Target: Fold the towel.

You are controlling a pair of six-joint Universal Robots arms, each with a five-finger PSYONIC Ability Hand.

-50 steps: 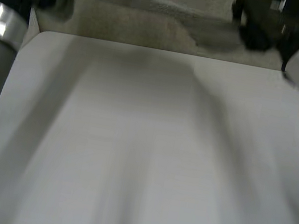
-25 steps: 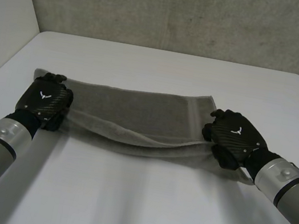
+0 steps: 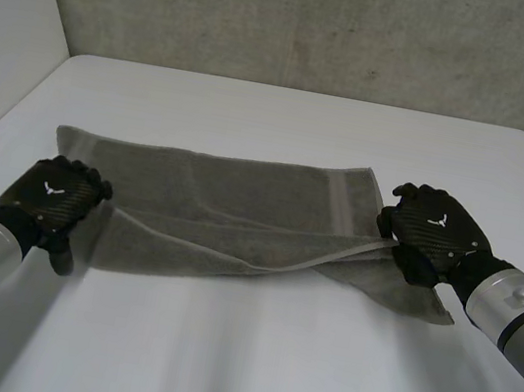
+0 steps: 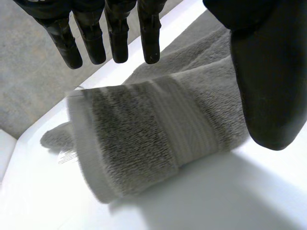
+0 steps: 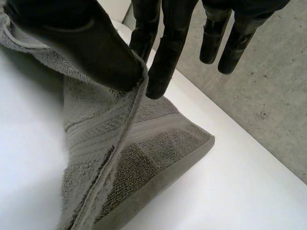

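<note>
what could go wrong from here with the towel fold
1. The right hand pinches only a thin edge of the towel between its thumb and a finger; that edge could slip out when lifted.
2. The left hand is open over its end of the towel and holds nothing, so a pull from the right alone might drag the cloth askew.
3. The near layers already lie crooked in the head view, so the fold may end up uneven.

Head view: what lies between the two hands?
The partly folded towel fills the stretch between the left hand and the right hand, as the head view shows.
</note>
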